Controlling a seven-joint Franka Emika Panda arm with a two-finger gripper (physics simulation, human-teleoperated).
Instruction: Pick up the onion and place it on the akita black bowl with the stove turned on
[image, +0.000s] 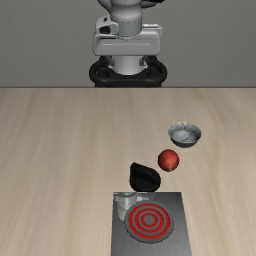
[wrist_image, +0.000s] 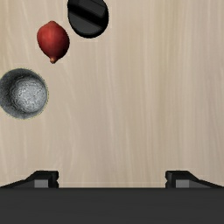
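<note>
One onion (image: 170, 159) is lying untouched on the surface (image: 60, 150) just beside the black bowl (image: 146, 177), with the stove (image: 150, 222) glowing red, as the pincer (wrist_image: 112, 179) is hanging wide open and empty, leaving pickup and placement apparently all ahead.

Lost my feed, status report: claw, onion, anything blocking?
Claw open, empty. Onion on table, beside black bowl, untouched. Burner glowing red. Nothing blocking onion.

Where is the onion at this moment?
In the exterior view, the onion lies on the table toward the exterior view's right, between the grey bowl and the black bowl, which sits by the stove.
</note>
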